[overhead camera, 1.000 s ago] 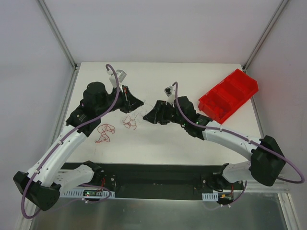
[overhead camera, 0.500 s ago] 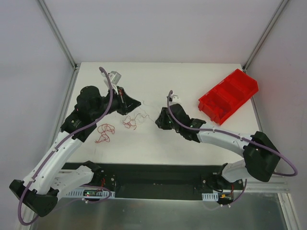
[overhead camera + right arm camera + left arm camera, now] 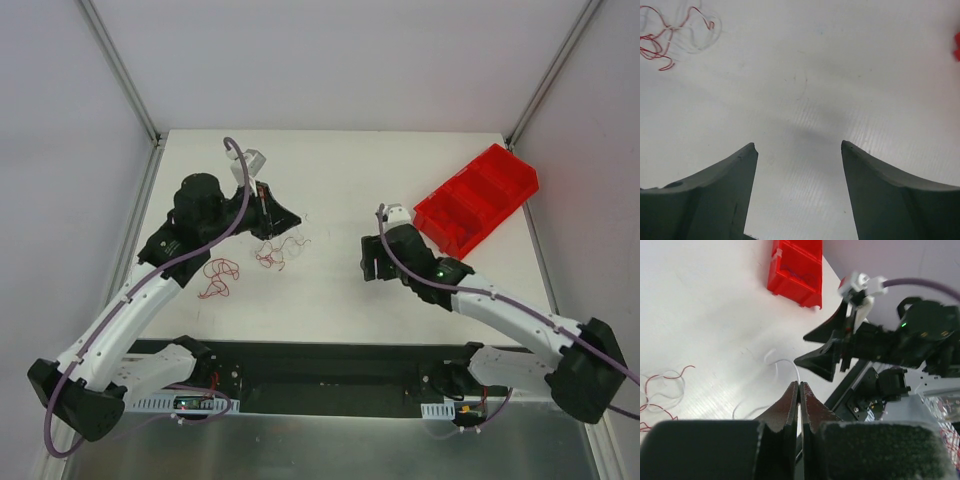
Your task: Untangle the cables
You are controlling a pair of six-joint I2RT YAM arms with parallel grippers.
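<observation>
The step in hand seems to be the pulling of one strand out of the tangle. The left gripper (image 3: 799, 386) has its jaws clenched, and a whitish wire (image 3: 785, 361) curves over the surface (image 3: 400, 160) and runs into their tips, so it is most probably pinched there, although the wire is too thin to be sure. The cables (image 3: 268, 256) lie just beside this gripper as a small red tangle with pale loops. A second red bunch (image 3: 218, 277) lies apart from it, nearer to the left arm and not touching it. The right gripper (image 3: 797, 144) hangs over a bare part of the surface with its jaws released and nothing between them, well apart from the tangle. The next move probably calls for the right gripper to come to the left gripper's tips and take the pale wire there, while the left one lets go. The red bin (image 3: 478, 198) stands at the far right, out of the way; nothing blocks the path.
</observation>
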